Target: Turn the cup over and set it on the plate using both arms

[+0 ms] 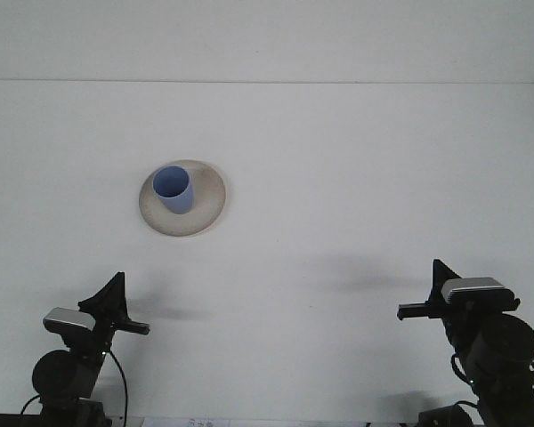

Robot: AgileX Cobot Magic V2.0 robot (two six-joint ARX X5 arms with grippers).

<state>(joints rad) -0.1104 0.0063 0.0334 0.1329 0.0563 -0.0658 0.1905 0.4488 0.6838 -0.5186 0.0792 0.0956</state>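
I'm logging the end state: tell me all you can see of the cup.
The cup is small, plain and pale blue, with no handle visible, and looks like plastic. It stands mouth up, interior showing, on the beige plate, left of the plate's centre. Only the plate touches it; both claws are far off.

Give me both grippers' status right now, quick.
Left gripper: holding nothing, low at the near edge, clear of the blue cup on the plate; finger opening cannot be told.
Right gripper: holding nothing; opening cannot be told.

Both arms, left (67,378) and right (494,351), are matte black with silver wrist camera housings, black cables, and seemingly small green lights.
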